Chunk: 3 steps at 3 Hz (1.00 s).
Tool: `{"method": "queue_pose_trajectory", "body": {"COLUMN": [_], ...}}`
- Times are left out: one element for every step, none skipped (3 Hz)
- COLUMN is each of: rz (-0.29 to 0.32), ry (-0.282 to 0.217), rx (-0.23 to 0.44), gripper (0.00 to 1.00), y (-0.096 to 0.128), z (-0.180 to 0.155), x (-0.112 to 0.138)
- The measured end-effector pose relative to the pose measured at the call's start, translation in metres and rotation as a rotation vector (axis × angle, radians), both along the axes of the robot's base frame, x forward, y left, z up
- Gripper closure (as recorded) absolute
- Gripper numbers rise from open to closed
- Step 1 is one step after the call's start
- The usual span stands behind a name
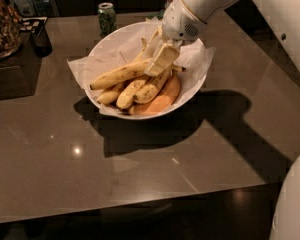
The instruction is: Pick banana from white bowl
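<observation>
The white bowl (121, 38), lined with crinkled white paper, stands at the back middle of the dark table. The banana (117, 75), long and speckled, lies on top of the fruit in it, running from left to right. My gripper (157, 59) reaches down into the bowl from the upper right. Its pale fingers (163, 58) are closed around the right part of the banana. The banana's right end sticks out past the fingers.
Shorter bananas (132, 91) and an orange fruit (162, 98) lie under the long one. A green soda can (106, 17) stands behind the bowl. A dark box (10, 69) with a snack jar (2, 24) sits at the left. My white arm fills the right side.
</observation>
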State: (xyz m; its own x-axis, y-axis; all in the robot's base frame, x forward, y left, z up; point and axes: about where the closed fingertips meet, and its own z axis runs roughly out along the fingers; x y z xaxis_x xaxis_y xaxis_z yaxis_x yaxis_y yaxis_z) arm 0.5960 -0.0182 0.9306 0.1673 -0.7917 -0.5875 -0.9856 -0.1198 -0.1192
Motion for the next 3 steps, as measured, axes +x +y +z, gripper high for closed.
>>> {"method": "queue_pose_trajectory", "body": {"rz": [0.0,0.007,0.04], "ry": [0.0,-0.006,-0.078], "rx": [0.0,0.023,0.134], "gripper": [1.0,1.0,1.0], "y": [0.0,0.002,-0.007], "z": [0.0,0.001,0.03], "x": [0.0,0.001,-0.009]}}
